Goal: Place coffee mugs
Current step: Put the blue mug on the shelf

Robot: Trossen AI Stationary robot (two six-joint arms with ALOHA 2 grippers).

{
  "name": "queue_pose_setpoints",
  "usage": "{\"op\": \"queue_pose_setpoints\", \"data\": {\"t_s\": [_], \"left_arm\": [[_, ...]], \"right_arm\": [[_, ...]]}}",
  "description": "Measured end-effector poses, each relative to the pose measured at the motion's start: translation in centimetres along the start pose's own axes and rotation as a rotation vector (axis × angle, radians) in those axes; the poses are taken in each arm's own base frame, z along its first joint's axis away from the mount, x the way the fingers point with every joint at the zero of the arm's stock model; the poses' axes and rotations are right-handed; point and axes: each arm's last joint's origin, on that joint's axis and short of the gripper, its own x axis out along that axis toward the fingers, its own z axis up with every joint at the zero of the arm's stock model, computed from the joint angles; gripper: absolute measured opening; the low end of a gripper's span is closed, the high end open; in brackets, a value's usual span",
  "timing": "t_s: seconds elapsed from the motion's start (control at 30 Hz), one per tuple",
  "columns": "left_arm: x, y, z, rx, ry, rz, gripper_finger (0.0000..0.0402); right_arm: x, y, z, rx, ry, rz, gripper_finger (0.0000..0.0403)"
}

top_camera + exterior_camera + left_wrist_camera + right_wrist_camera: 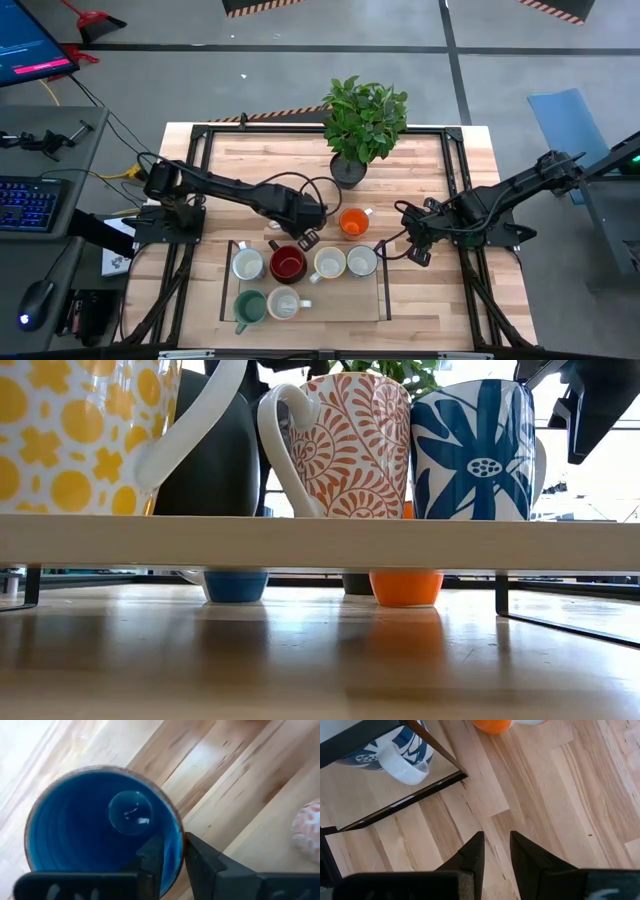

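a pale wooden counter with a dark metal frame fills the overhead view. at its far edge stands a leafy green plant in a dark round pot.

near the front of the counter is a low raised shelf with a pale top and thin dark legs. six mugs sit on it in two rows. the back row holds a cream mug, a dark red mug, another cream mug and a pale mug. the front row holds a teal green mug and a white mug.

from counter height, three patterned sides show: a white mug with yellow dots and flowers, one with orange leafy scrolls, and one with a bold blue flower.

behind the shelf, an orange mug stands on the bare counter, clear of both arms.

the left pincer straddles the rim of a mug glazed deep blue inside, one finger inside and one outside, on the counter behind the shelf; whether it presses the wall cannot be told.

the right pincer hovers over bare wood beside the shelf's corner, fingers slightly apart, holding nothing.
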Motion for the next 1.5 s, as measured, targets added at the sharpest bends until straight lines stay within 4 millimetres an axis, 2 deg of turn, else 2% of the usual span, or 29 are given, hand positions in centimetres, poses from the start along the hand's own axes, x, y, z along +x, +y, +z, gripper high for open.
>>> {"op": "queue_pose_setpoints", "data": {"t_s": [0.27,0.5,0.7,0.87,1.03,1.3,1.5], "left_arm": [[-0.2,0.1,0.0,-0.018,-0.011,0.011,0.0092],[-1.5,0.4,-0.1,-0.023,-0.043,-0.013,0.0097],[-3.6,1.0,-0.2,-0.028,-0.086,-0.057,0.0097],[-6.2,1.8,-0.8,0.022,-0.097,-0.131,0.0097],[-8.8,3.4,-1.8,0.062,-0.122,-0.113,0.0097],[-11.4,6.6,-4.4,0.115,-0.065,0.074,0.0097],[-13.3,8.0,-6.7,0.166,-0.057,0.167,0.0097]], "right_arm": [[0.0,0.0,0.0,0.0,0.0,0.0,0.0071],[0.0,0.0,0.0,0.0,0.0,0.0,0.0071],[0.0,0.0,0.0,-0.001,0.0,0.0,0.0071],[0.0,0.0,0.0,-0.007,0.0,0.0,0.0071],[0.0,0.0,0.0,-0.007,0.0,0.0,0.0071],[0.0,0.0,0.0,-0.006,-0.004,-0.005,0.0071],[-0.1,1.0,1.1,-0.087,-0.137,0.078,0.0071]]}}
